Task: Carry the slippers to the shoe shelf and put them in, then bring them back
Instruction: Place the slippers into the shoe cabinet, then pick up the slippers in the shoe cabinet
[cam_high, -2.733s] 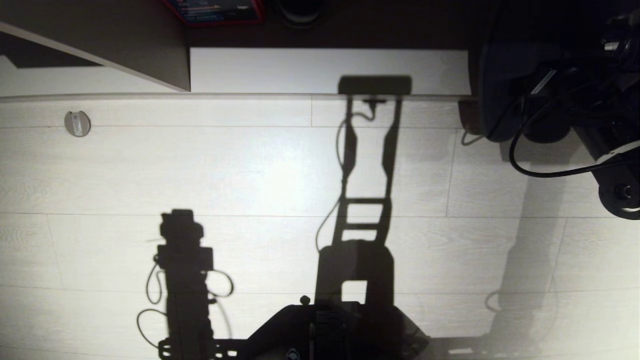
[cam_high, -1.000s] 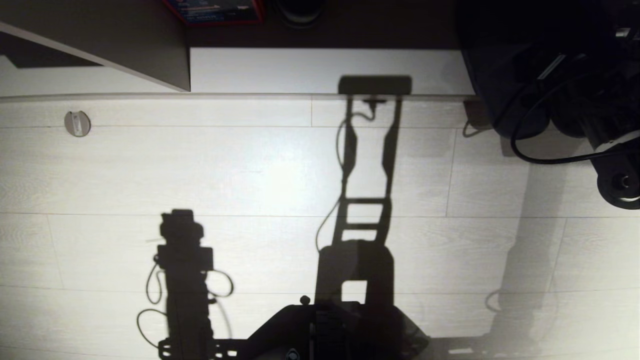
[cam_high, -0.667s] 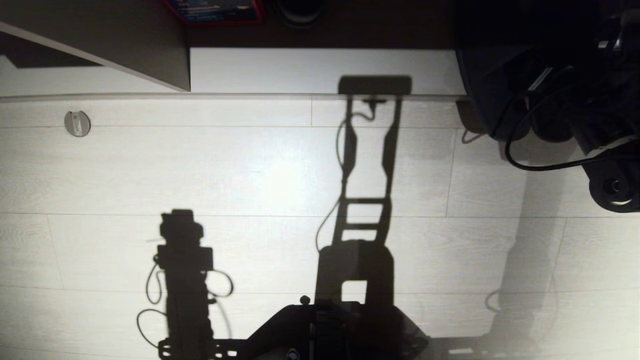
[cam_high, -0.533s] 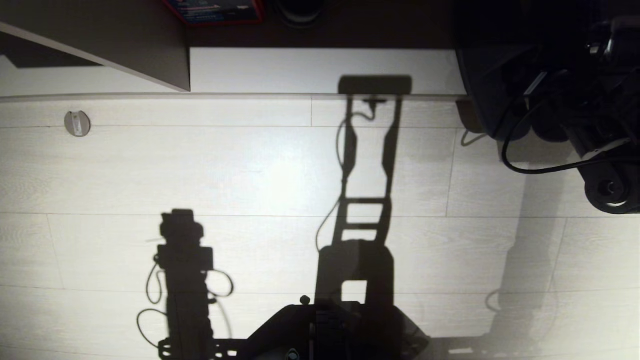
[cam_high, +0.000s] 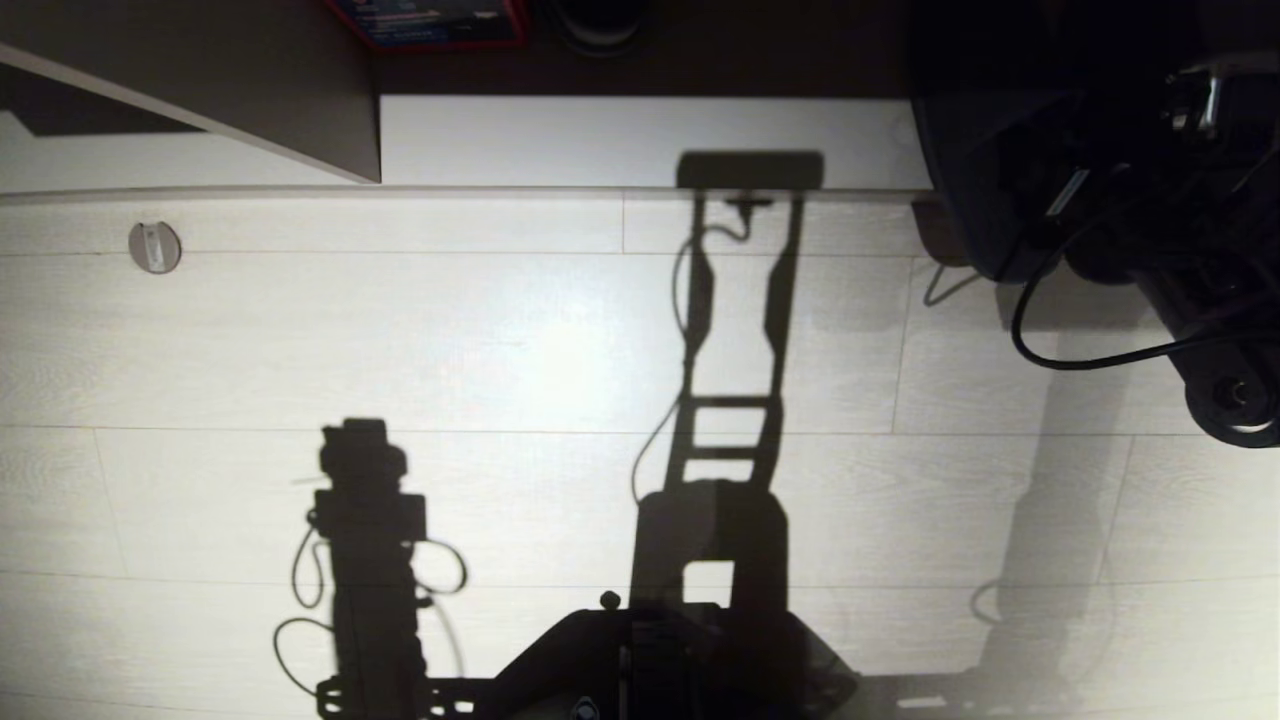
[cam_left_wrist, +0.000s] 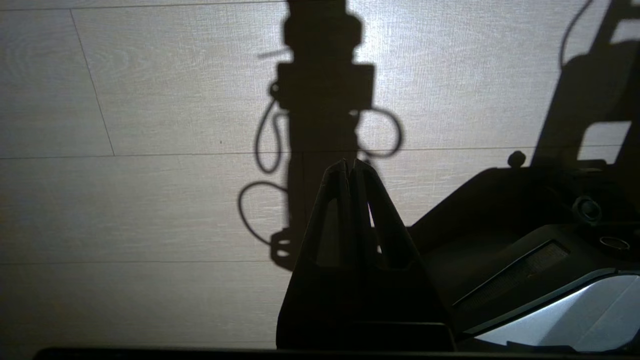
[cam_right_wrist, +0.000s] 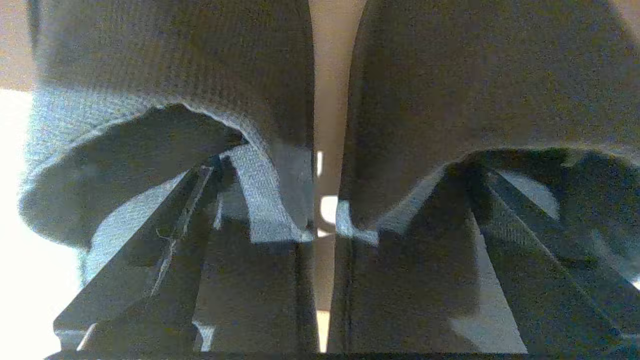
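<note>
Closest to you, the robot's dark base (cam_high: 680, 665) sits at the near edge of the head view, and the left pincer (cam_left_wrist: 350, 167) hangs over the pale plank floor (cam_high: 500, 340) beside it, its two fingers pressed together with nothing between them. Its shadow lies on the planks just ahead of it. Farther out, a small round metal fitting (cam_high: 155, 247) is set in the floor near the left, just before the pale base board of the shoe shelf (cam_high: 640, 140).

Your right arm reaches to the far right of the head view, dark and trailing a black cable (cam_high: 1060, 350). At its end the right pincer (cam_right_wrist: 325, 200) stands spread wide, one finger (cam_right_wrist: 165, 235) inside the opening of each of the slippers (cam_right_wrist: 170, 70). The pair lies side by side, toes pointing away from the wrist, a narrow gap between them. At the far edge, in the dark recess, part of a red box (cam_high: 430, 22) shows.
</note>
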